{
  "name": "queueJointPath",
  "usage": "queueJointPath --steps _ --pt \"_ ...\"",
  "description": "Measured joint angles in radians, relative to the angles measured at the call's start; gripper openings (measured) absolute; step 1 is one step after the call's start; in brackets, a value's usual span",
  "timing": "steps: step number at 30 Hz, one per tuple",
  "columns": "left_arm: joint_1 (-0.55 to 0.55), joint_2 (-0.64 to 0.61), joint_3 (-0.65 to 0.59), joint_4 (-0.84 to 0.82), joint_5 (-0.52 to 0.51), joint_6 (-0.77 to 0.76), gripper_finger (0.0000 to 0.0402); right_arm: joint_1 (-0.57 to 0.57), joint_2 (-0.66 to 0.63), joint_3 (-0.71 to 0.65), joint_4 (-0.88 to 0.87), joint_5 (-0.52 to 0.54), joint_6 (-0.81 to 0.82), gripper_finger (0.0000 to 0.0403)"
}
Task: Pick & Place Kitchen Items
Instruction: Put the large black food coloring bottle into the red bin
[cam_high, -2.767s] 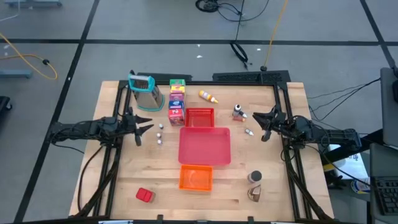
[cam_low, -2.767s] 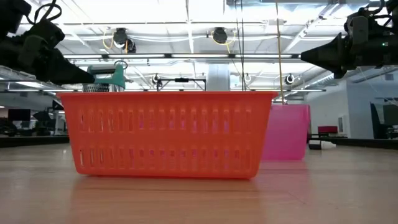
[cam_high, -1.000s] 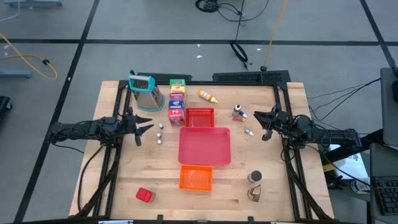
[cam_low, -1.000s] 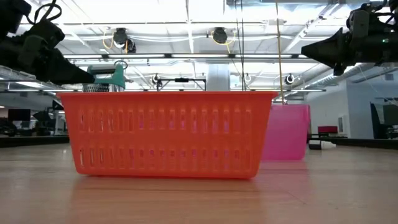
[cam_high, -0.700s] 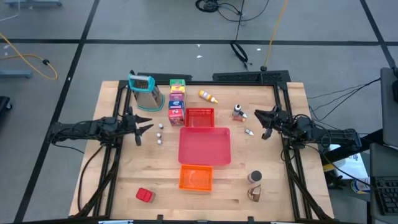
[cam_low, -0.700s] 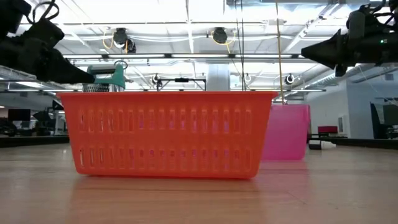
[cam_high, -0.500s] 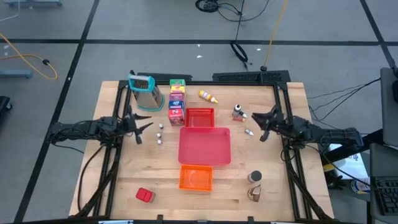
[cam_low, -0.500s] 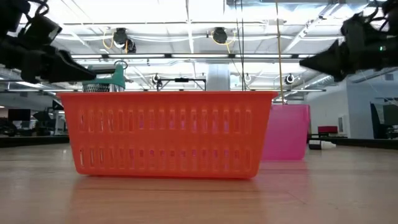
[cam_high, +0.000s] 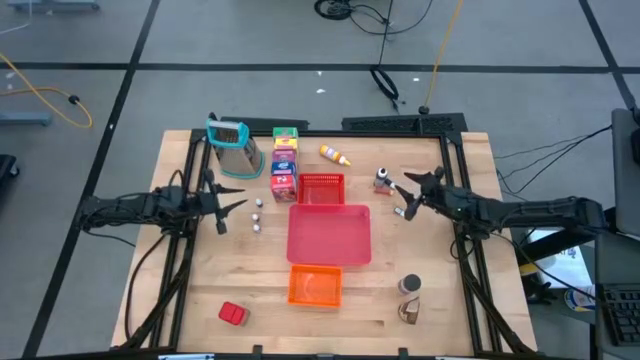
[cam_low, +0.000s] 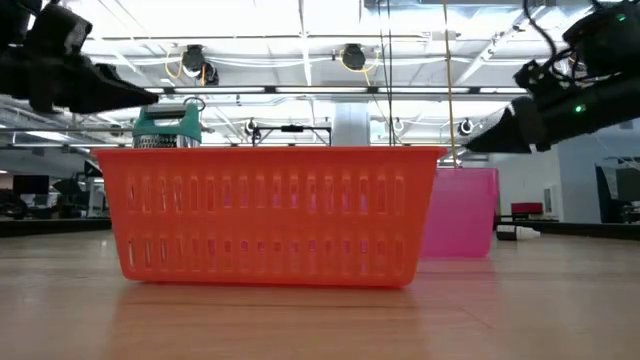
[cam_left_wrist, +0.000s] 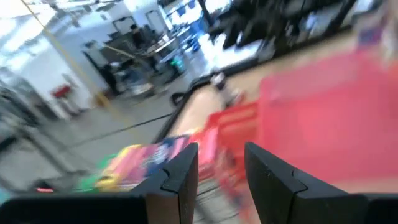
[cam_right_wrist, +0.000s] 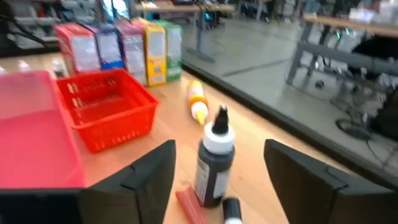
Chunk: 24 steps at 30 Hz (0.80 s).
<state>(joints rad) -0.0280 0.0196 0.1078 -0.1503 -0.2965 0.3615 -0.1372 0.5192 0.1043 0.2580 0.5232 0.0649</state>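
Nothing is binned yet: the red tray (cam_high: 329, 236) looks empty, kitchen items (cam_high: 285, 160) scattered from 9 to 5 o'clock across the desk (cam_high: 200, 270). Right gripper (cam_high: 411, 195), jaws spread, nears the dark bottle (cam_right_wrist: 211, 159); left gripper (cam_high: 225, 206) hovers, jaws slightly apart, holding nothing.

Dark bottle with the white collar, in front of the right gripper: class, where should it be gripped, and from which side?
The dark bottle stands upright, so probably grip its straight body below the white collar, approaching level. The open right gripper already faces it, with no basket between them.
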Motion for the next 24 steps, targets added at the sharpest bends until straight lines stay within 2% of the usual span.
queueJointPath --steps 5,10,17,24 --pt "0.001 0.000 0.000 0.089 0.007 -0.104 0.0131 -0.025 0.128 0.001 0.127 -0.005 0.039 0.0264" --pt "0.001 0.000 0.000 0.168 0.009 -0.155 0.0131 -0.033 0.258 0.003 0.278 -0.064 0.039 0.0261" --pt "0.001 0.000 0.000 0.171 0.008 -0.157 0.0131 -0.039 0.431 0.003 0.417 -0.053 0.044 0.0258" --pt "0.001 0.000 0.000 0.171 0.008 -0.160 0.0131 -0.115 0.564 0.003 0.526 -0.057 0.047 0.0259"
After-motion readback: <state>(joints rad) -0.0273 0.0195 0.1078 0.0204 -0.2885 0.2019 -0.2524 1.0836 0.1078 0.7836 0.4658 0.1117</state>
